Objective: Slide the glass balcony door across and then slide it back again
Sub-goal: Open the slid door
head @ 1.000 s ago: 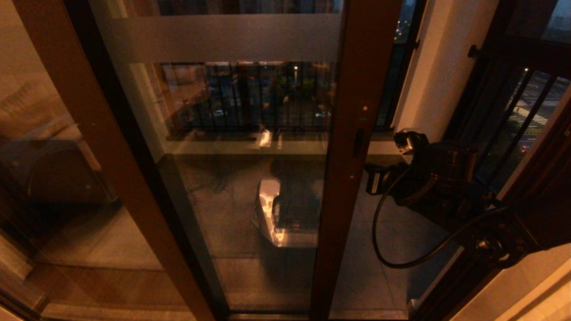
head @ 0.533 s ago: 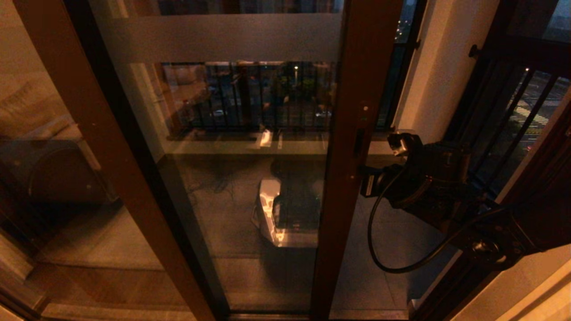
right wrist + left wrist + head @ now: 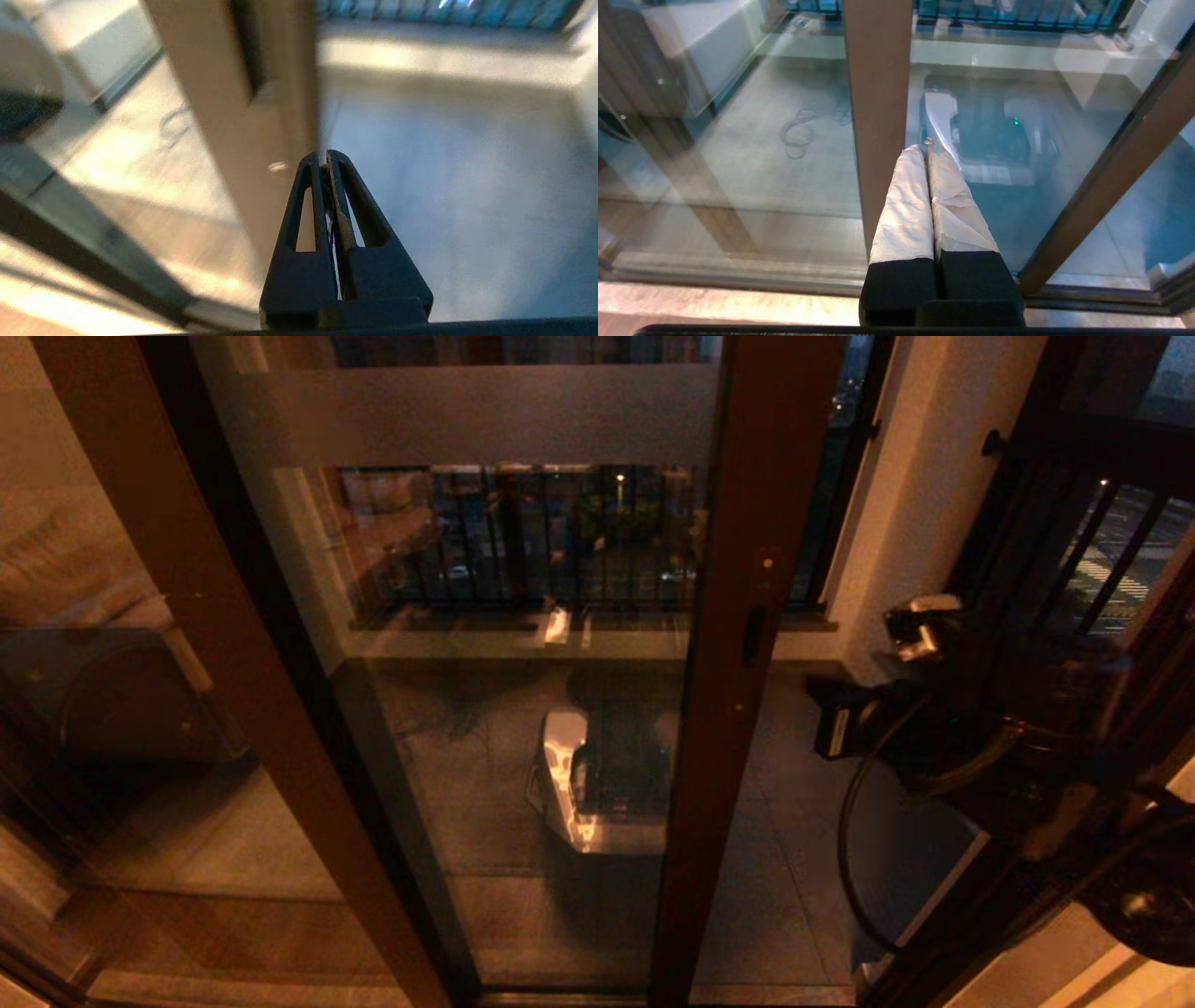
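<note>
My right tool [image 3: 327,158] is pinched closed on nothing, just right of the glass balcony door [image 3: 738,644], whose stile runs vertical; left tool [image 3: 927,151] is closed too, parked lower down.

You have an open gap to the right of the glass balcony door [image 3: 523,644], between its stile and the white wall [image 3: 920,476]. The right gripper [image 3: 325,156] sits in it, fingertips together, just beside the stile's edge.
</note>
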